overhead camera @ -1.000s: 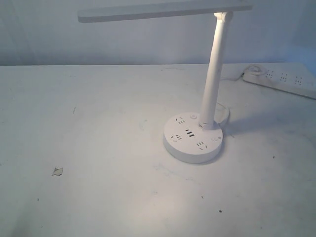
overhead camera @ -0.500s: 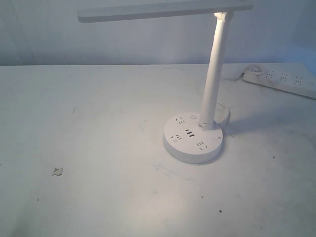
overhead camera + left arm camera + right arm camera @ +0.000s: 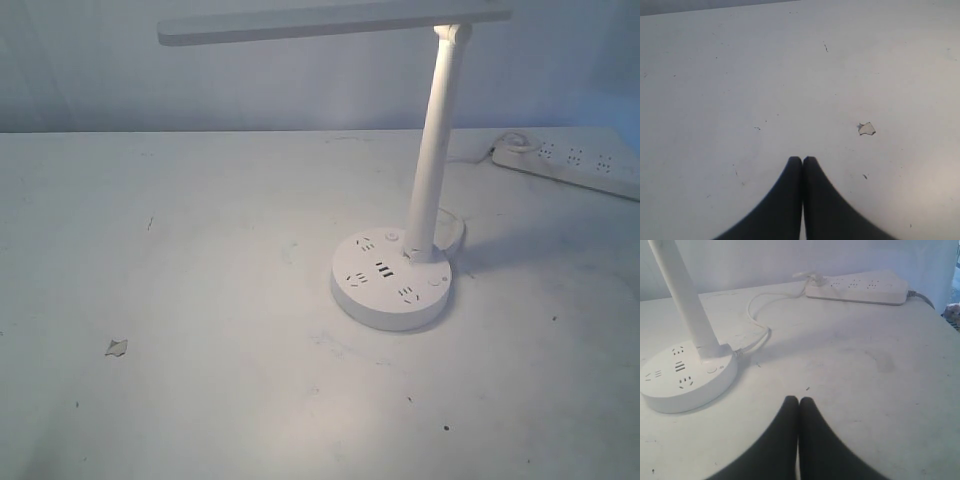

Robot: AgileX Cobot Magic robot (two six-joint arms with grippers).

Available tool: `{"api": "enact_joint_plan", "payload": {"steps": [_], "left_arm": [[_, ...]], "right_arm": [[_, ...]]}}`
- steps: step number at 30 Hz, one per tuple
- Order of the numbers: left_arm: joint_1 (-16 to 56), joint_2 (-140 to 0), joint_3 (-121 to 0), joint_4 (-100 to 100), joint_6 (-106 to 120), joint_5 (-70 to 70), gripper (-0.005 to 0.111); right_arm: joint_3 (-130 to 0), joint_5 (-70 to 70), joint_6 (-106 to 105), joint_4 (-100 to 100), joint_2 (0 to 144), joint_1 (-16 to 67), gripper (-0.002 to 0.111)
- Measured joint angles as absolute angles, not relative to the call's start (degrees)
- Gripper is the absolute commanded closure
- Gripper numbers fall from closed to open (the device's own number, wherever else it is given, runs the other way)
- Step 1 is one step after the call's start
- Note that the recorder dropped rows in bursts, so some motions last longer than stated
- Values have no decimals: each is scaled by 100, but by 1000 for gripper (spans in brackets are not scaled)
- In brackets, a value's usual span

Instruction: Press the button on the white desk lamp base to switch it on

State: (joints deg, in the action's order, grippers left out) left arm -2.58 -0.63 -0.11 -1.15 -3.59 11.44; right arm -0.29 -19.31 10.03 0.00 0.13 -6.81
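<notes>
**Left gripper** (image 3: 802, 160): the two dark fingers are pressed together tip to tip. No gap shows and nothing is between them. It hangs over bare table (image 3: 740, 75). A small pale scrap (image 3: 867, 129) lies on the surface ahead of the fingertips and off to one side, apart from them.

**Right gripper** (image 3: 799, 400): its fingers are likewise closed against each other and hold nothing. It is above the tabletop, clear of every object.

**Desk lamp** (image 3: 435, 150): it stands on the table. Its lamp base (image 3: 685, 382) sits ahead of the right gripper and off to the side, near but not touching. Open tabletop separates the fingertips from the base rim. The base top shows socket holes and three dark slots (image 3: 384, 270). A small round button (image 3: 712, 371) sits near the edge facing the right gripper, just beside the foot of the pole (image 3: 685, 300). The pole rises with a slight lean from the rear part of the base. The bar head (image 3: 330, 20) extends level from the pole's top, out over the table beyond the base. The tabletop beneath the head is brightly lit.

**Cord** (image 3: 757, 320): it leaves the base and loops toward the power strip (image 3: 857, 290). The strip lies flat farther ahead of the right gripper, well apart from it, near the table's far edge.
</notes>
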Motion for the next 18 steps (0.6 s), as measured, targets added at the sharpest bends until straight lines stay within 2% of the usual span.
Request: {"api": "enact_joint_plan", "payload": {"steps": [18], "left_arm": [[-258, -63, -11, -115, -359, 1144, 107]], "right_arm": [[-29, -1939, 1003, 0, 13, -599, 108]]}}
